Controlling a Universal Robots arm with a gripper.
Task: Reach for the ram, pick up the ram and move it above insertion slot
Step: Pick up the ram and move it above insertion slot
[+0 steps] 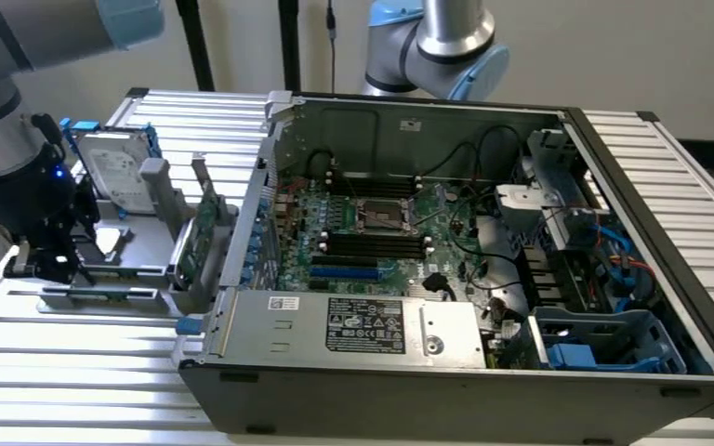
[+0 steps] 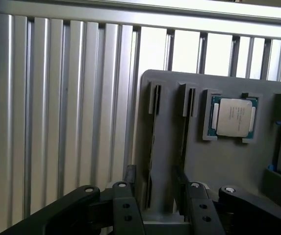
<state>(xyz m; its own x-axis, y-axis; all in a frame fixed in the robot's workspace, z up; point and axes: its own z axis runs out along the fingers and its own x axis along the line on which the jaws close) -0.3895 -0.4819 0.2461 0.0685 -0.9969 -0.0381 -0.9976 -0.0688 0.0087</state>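
The ram [image 1: 97, 295] is a thin green stick standing on edge along the front of a grey holder [image 1: 134, 271], on the exterior view's left. My gripper [image 1: 47, 269] hangs low over that holder's left end, close to the ram. In the wrist view my gripper [image 2: 157, 210] is open, its black fingers [image 2: 130, 205] either side of a narrow slot [image 2: 152, 132] in the holder [image 2: 169, 161]. Nothing is held. The motherboard's dark memory slots [image 1: 370, 246] lie inside the open computer case [image 1: 456, 372].
A silver hard drive [image 1: 115, 172] and a green expansion card [image 1: 202, 223] stand upright in the holder, behind and to the right of the gripper. A processor chip [image 2: 232, 117] sits in a recess. Everything rests on a ribbed metal table [image 1: 72, 372]. A second arm [image 1: 438, 46] stands behind the case.
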